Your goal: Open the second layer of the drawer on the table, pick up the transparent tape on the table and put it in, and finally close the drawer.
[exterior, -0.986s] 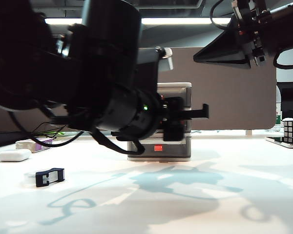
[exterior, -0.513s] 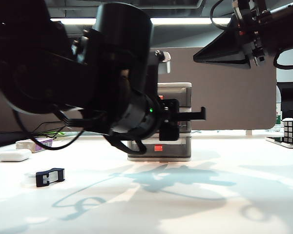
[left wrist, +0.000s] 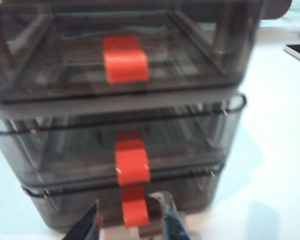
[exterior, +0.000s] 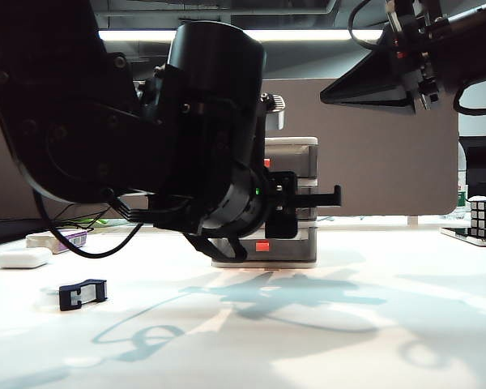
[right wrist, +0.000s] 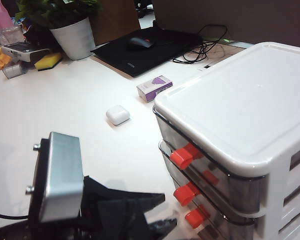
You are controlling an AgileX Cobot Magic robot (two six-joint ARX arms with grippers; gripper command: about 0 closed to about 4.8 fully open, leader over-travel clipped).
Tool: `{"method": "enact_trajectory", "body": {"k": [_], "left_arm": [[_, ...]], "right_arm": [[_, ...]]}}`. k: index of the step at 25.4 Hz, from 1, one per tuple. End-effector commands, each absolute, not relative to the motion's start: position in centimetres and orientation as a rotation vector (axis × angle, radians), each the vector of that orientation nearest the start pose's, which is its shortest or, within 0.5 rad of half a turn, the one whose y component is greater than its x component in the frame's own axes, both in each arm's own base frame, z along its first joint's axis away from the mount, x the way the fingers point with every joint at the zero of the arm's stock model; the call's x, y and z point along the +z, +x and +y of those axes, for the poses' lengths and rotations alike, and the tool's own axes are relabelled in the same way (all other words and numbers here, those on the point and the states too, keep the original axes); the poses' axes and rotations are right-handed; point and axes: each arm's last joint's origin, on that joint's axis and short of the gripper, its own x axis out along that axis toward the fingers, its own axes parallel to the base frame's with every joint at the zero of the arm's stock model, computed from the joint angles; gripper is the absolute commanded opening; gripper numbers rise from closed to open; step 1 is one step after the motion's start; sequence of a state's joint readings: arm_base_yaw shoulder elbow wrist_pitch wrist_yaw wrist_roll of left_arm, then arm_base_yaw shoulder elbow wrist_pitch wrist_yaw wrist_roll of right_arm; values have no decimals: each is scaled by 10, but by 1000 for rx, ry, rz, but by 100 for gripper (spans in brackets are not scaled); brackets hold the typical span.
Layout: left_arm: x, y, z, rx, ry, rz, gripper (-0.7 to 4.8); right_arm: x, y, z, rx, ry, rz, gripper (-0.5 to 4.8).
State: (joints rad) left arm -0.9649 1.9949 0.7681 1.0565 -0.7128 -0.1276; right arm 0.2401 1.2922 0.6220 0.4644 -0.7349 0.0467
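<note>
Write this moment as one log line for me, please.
left gripper: open, at smoky grey three-tier drawer front | right gripper: raised high | black-clipped transparent tape: lying on white table | second layer: closed

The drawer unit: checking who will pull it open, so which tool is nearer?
Left. The left tool sits right at the drawer unit, its fingers flanking the middle tab. The right tool hangs high above it.

text: none legible | purple-and-white box: print too small to read
</note>
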Motion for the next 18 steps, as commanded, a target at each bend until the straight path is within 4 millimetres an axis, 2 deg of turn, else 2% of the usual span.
{"method": "enact_trajectory", "body": {"k": [1,11,18], "left_arm": [[124,220,-283,-239,-41,93,153],[128,230,-295,-257,-35,77,153],[125,232,-295,-213,-22,84,152]], "right_arm": [[237,252,82,973,88,210,-5],[237,252,82,973,88,211,-5],[237,252,82,973,89,216,-5]]}}
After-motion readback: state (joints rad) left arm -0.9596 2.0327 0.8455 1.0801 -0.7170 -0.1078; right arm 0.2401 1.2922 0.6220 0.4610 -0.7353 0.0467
